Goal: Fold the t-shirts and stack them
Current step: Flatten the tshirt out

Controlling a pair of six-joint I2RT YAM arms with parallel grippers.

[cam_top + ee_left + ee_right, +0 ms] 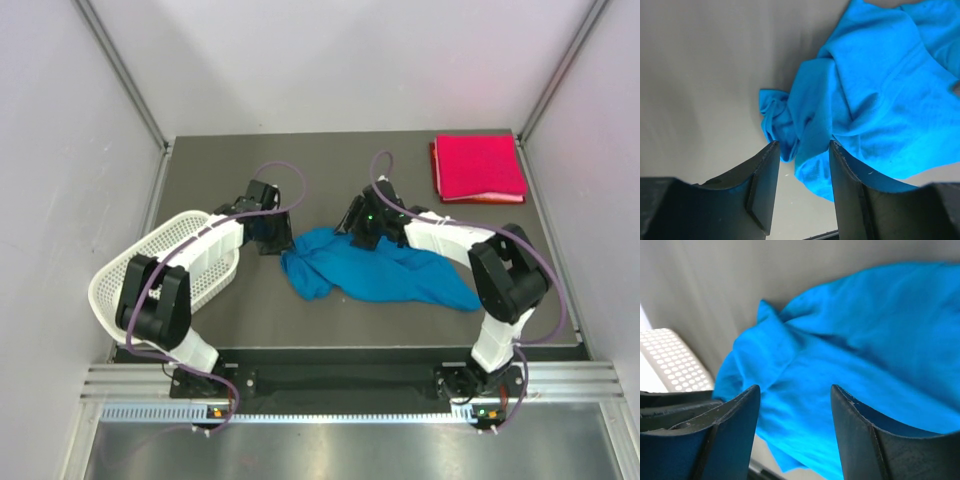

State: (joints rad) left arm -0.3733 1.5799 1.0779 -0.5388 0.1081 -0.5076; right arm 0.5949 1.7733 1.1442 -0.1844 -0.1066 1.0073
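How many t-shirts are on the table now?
2: a crumpled bright blue cloth t-shirt in the middle, and a folded pink-red cloth t-shirt at the far right corner. Another could lie hidden under it.

I see two soft cloth t-shirts: one bright blue t-shirt (380, 275) and one pink-red t-shirt (478, 167). There is one white mesh plastic basket (105, 285), plus two white-and-black robot arms, left arm (218, 238) and right arm (445, 233).
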